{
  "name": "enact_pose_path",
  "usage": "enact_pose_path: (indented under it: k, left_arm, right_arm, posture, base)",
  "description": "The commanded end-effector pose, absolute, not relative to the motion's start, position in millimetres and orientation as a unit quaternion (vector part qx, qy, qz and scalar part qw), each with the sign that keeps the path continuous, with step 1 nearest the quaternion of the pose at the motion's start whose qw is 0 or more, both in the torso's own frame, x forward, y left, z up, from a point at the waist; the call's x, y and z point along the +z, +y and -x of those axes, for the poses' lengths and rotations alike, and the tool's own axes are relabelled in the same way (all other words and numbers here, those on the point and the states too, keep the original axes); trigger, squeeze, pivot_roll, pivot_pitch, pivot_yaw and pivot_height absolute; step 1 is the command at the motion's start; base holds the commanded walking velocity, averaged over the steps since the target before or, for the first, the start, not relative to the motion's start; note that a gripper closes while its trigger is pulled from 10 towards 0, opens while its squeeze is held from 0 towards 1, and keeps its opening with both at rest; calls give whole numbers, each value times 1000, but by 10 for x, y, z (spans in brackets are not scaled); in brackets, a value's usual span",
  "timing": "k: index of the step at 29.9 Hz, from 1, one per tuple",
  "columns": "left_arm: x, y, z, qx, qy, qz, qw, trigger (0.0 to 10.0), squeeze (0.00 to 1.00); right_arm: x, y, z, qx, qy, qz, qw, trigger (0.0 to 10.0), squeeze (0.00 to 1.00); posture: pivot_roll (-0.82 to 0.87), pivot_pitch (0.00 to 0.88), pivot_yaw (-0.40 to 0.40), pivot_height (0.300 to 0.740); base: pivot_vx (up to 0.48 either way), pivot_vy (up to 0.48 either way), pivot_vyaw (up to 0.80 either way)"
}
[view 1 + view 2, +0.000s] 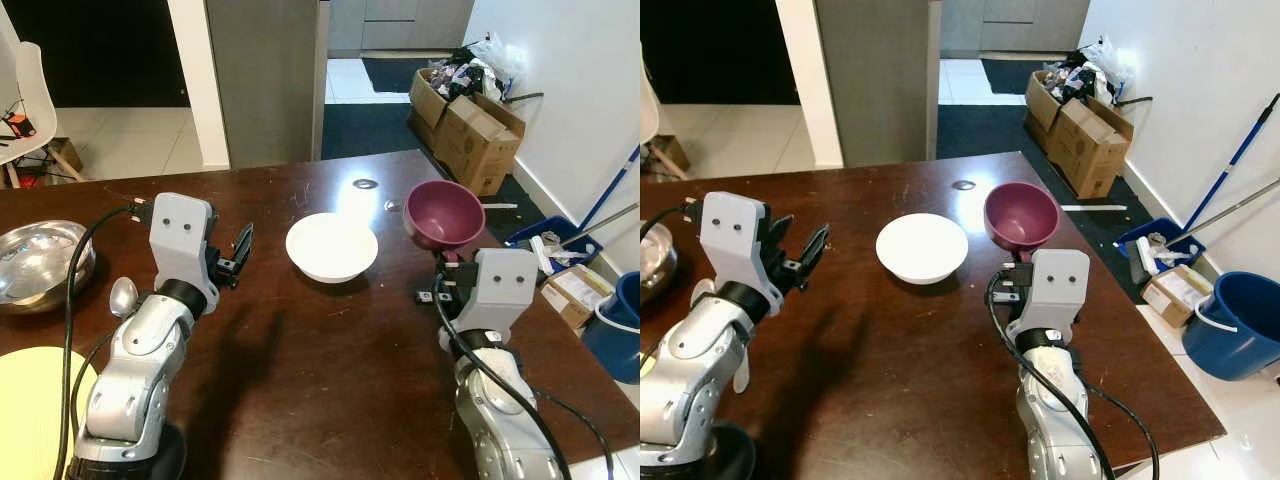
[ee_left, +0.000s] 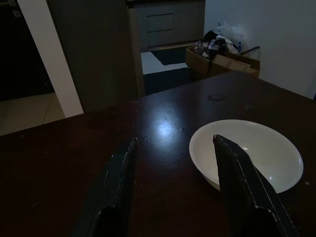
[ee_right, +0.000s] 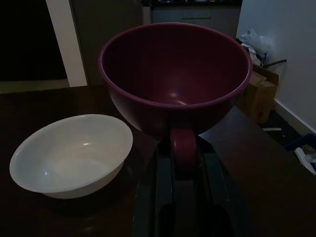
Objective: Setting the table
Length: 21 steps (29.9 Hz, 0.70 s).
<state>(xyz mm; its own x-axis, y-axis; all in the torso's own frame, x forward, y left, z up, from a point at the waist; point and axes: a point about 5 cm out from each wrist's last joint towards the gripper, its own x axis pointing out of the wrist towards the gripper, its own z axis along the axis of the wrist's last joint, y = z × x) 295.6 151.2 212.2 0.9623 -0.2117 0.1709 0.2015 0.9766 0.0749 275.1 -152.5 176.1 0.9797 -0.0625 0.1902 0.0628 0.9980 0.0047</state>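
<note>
Right end effector (image 3: 180,163) gripping maroon bowl (image 1: 444,213) handle, mouth tilted upward

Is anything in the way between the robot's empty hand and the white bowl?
Nothing visible is. The left gripper hovers with its jaws open, and only bare dark table lies between it and the white bowl.

Bowl (image 1: 331,246) mid-table (image 1: 300,380); handled cup (image 1: 443,213) right of it; spoon (image 1: 122,296) left
</note>
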Motion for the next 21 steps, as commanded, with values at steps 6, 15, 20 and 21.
enact_pose_path:
  k: [6,15,20,21]
  left_arm:
    - [2094,1512,-2978,-101,-86,-26,991,10000,0]
    - [2099,1510,-2979,-101,-87,-26,991,10000,0]
    - [2097,1507,-2978,-101,-87,-25,991,10000,0]
    - [2097,1508,-2978,-101,-86,-25,991,10000,0]
  right_arm:
    - [1740,-1513,-2763,-31,-91,-1,995,10000,0]
    - [1728,-1515,-2756,-31,-89,-1,996,10000,0]
    - [1717,-1518,-2752,-32,-87,0,996,10000,0]
    - [1717,-1517,-2751,-32,-87,0,996,10000,0]
  posture:
    - [-59,0,62,740]
    - [-59,0,64,740]
    - [-57,2,64,740]
    - [-57,4,64,740]
  base:
    - [0,0,0]
    - [0,0,0]
    - [0,0,0]
    - [0,0,0]
